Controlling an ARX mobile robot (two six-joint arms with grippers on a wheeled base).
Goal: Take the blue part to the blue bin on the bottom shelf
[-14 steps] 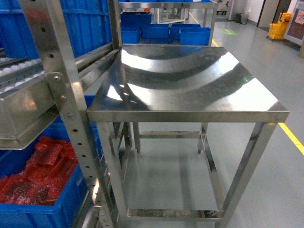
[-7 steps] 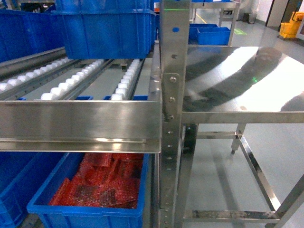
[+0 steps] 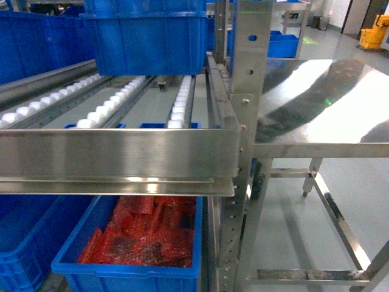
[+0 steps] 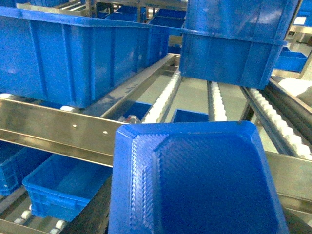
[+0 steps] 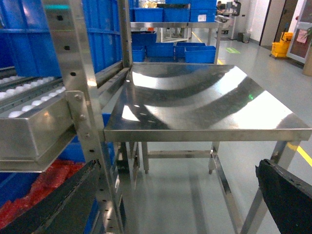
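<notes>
In front of the rack [image 3: 243,121]: the head camera faces its roller level, where a blue crate [image 3: 146,36] sits at the back.
Below that level: a bin [image 3: 130,271] filled with red parts sits under the front rail, and more blue bins stand to its left.
Right of the rack: a bare steel table [image 3: 322,109] butts against the upright post.
Blue part [image 4: 195,180]: a shallow blue tray that fills the lower half of the left wrist view. It sits close under the camera, in front of the rack's rail and above the lower level.
Left gripper: it is closed on the part. The part is carried by it.
Right gripper [image 5: 175,165]: its dark fingers stand wide apart with nothing between them, off to the table side of the rack.
Bottom shelf [image 4: 22,217]: rollers show at the low left of the left wrist view, and an empty blue bin [image 4: 63,185] rests on them.
Step in hand: apparently carrying the part to the rack, with the placing not yet done.
Next move calls for: lowering the left arm under the front rail without striking it, centring the part over the empty bin rather than the red-filled one, and only then letting go.
</notes>
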